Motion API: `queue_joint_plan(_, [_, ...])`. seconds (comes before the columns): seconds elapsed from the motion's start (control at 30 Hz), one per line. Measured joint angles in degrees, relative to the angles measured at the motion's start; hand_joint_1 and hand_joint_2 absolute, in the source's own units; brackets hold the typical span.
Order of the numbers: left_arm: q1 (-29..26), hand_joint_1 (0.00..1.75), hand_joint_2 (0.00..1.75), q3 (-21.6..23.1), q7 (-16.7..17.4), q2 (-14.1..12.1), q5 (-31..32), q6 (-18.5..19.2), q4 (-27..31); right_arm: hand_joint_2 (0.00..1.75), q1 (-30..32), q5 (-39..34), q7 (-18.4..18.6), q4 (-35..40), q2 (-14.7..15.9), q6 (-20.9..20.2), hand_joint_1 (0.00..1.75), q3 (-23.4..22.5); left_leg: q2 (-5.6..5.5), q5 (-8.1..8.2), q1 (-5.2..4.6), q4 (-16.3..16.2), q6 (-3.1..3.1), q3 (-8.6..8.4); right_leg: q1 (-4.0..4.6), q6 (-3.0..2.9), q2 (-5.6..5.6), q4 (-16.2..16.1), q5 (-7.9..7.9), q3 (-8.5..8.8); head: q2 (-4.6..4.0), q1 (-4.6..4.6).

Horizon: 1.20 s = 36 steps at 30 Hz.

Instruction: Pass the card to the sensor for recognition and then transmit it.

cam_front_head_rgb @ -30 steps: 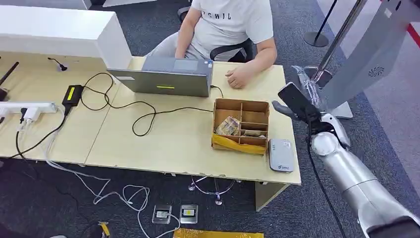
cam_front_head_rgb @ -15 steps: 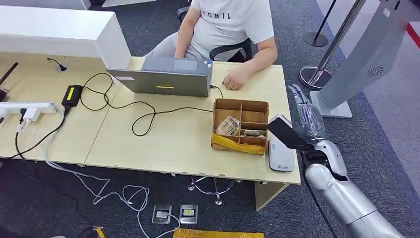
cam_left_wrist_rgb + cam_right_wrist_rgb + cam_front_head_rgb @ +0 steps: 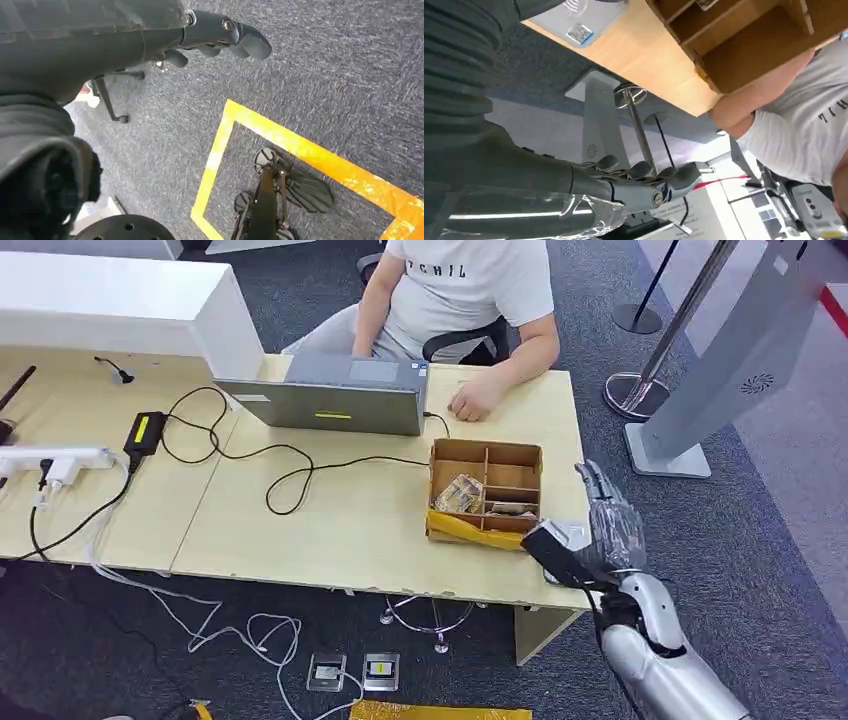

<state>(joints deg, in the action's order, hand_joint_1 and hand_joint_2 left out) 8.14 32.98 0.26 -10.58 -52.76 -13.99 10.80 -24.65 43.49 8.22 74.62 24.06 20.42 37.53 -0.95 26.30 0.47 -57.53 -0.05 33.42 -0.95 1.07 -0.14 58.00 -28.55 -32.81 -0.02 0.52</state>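
Observation:
My right hand point(image 3: 609, 528), wrapped in clear plastic, is empty and low over the white sensor point(image 3: 568, 532) at the table's front right corner. Part of the sensor is hidden behind the hand and its wrist camera. In the right wrist view the sensor point(image 3: 574, 19) lies on the tabletop close beside the hand point(image 3: 639, 187), whose fingers stretch outward. The left hand point(image 3: 220, 37) hangs over the dark carpet and holds nothing, its fingers loosely extended.
A divided cardboard box point(image 3: 487, 490) stands just left of the sensor. A person sits behind the table with a hand point(image 3: 480, 396) resting by a laptop point(image 3: 330, 395). Cables point(image 3: 280, 475) cross the table. A stanchion base point(image 3: 640, 392) and a grey kiosk point(image 3: 740, 360) stand at right.
My right hand has come down and toward me, from high beside the table's right edge to just over the sensor. The person and table items stayed put.

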Motion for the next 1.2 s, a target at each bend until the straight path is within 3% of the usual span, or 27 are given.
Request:
queue_joint_plan(0.4, [0.00, 0.00, 0.00, 0.37, -0.07, 0.07, 0.11, 1.33, 0.00, 1.75, 3.17, 5.23, 2.85, 3.32, -2.93, -6.45, 0.00, -1.38, 0.01, -0.01, 0.00, 0.00, 0.00, -0.01, 0.00, -0.02, 0.01, 0.00, -0.01, 0.01, -0.02, 0.00])
queue_joint_plan(0.87, [0.05, 0.00, 0.00, 0.87, -0.61, 0.04, 1.07, 2.76, 0.00, 1.75, 3.26, 7.98, 3.39, 4.44, -6.01, -9.18, 0.00, -1.71, 0.01, -0.01, 0.00, 0.00, 0.00, -0.01, 0.00, -0.02, 0.01, 0.00, -0.02, 0.02, 0.00, -0.02])
queue_joint_plan(1.2, [0.14, 0.00, 0.00, 1.92, -0.87, 0.04, 1.18, 4.18, 0.00, 1.75, -0.16, 10.72, 1.86, 0.15, -8.48, -9.12, 0.00, -3.21, 0.01, -0.01, 0.00, 0.00, 0.00, 0.00, 0.00, -0.03, 0.00, 0.00, -0.02, 0.01, 0.00, -0.02])
